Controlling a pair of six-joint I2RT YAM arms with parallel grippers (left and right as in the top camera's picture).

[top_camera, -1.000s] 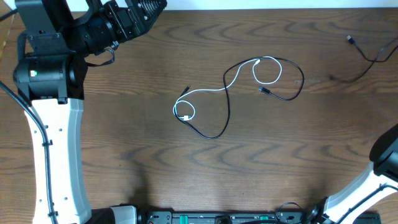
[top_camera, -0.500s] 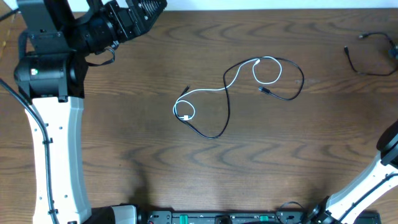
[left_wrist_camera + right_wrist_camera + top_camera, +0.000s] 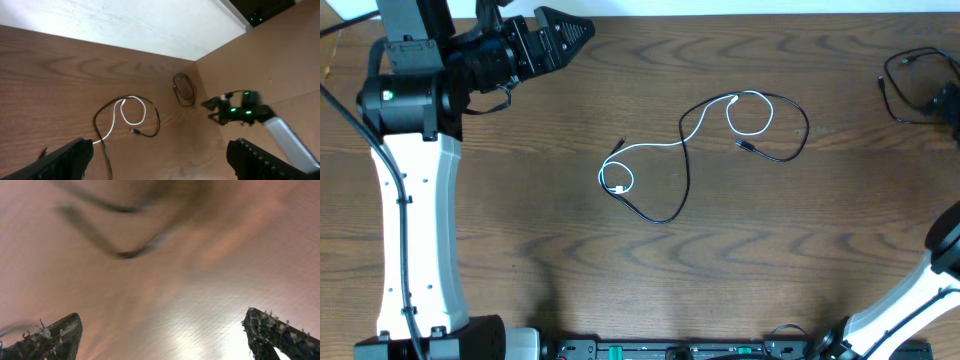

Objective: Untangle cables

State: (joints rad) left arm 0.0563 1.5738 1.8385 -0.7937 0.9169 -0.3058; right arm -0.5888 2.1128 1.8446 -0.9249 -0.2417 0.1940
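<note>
The cables lie tangled mid-table: a white cable (image 3: 682, 140) with a small loop at each end, and a black cable (image 3: 683, 185) that crosses it and curls round the right loop. The left wrist view shows the white cable (image 3: 116, 116) and the black cable (image 3: 156, 122) ahead on the wood. My left gripper (image 3: 578, 28) hangs open at the far left, well away from them, its fingers (image 3: 70, 160) spread wide with nothing between. My right gripper (image 3: 162, 335) is open and empty just above the table at the far right edge.
A separate black cord (image 3: 905, 80) lies looped at the table's far right corner, blurred in the right wrist view (image 3: 120, 254). The left wrist view shows that cord (image 3: 184, 90) beside the right arm (image 3: 240, 107). A white wall borders the far edge.
My right gripper has opened. The separate black cord was lowered onto the table at the far right corner and bunched into a loop. My left arm shifted slightly right.
</note>
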